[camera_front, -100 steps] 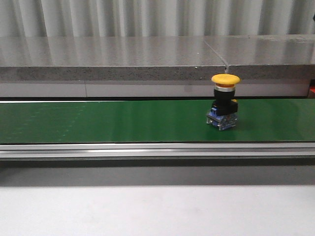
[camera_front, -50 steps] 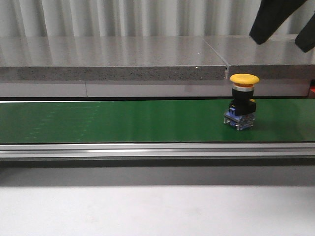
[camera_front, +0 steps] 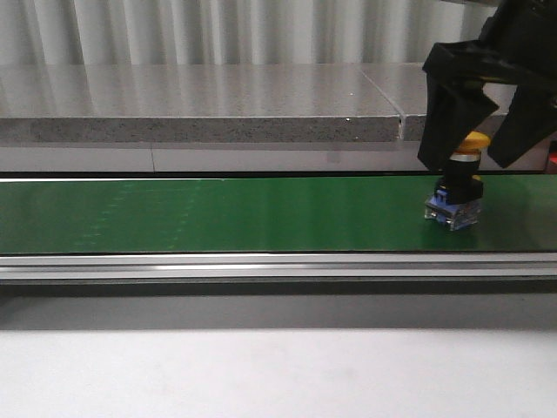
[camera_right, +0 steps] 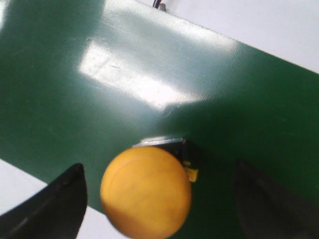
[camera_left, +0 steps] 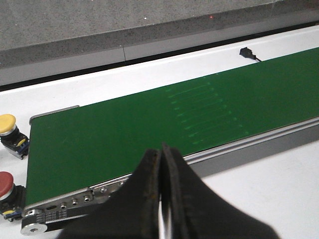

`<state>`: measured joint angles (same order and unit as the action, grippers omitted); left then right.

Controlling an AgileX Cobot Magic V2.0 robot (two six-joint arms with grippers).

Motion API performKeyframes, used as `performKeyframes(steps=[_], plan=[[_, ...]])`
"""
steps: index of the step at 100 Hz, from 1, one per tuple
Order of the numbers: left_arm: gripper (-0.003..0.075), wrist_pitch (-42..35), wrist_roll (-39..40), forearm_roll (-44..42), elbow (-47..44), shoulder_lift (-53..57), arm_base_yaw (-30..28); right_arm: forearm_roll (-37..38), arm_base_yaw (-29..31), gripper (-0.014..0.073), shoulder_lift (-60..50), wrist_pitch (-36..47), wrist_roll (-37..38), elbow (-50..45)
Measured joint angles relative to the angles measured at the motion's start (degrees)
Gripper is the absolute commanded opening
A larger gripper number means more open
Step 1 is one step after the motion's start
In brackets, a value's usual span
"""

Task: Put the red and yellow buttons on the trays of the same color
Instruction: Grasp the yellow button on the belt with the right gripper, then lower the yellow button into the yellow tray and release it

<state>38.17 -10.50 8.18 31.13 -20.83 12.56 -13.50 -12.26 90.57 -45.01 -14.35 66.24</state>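
Even indoor light, soft focus up close

From the front the scene is evenly lit and a little grainy, the belt (camera_front: 218, 215) dull and free of glare, the right gripper (camera_front: 481, 135) a dark shape with little detail. In the right wrist view a bright white patch of glare lies on the belt, and the yellow button (camera_right: 145, 191) and fingers (camera_right: 55, 204) are blurred. The left gripper (camera_left: 160, 199) is dark and soft-edged
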Motion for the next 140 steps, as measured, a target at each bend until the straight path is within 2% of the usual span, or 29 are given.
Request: performKeyframes(steps=[14,21,51,62,102,140], plan=[[-0.002,0.0,0.0,0.0,0.0,0.0,0.0,0.14,0.0,0.0258,0.95,1.02,0.0,0.0],[-0.002,0.0,0.0,0.0,0.0,0.0,0.0,0.14,0.0,0.0209,1.03,1.27,0.0,0.0],[-0.002,0.0,0.0,0.0,0.0,0.0,0.0,0.27,0.0,0.0209,-1.52,1.98,0.11,0.0],[-0.002,0.0,0.0,0.0,0.0,0.0,0.0,0.27,2.03,0.0209,-4.23,1.87,1.49,0.0],[-0.002,0.0,0.0,0.0,0.0,0.0,0.0,0.87,19.35,0.0209,-7.99,-1.32,5.89,0.0],[-0.002,0.0,0.0,0.0,0.0,0.0,0.0,2.45,37.13,0.0209,-7.99,-0.38,11.05,-3.67]])
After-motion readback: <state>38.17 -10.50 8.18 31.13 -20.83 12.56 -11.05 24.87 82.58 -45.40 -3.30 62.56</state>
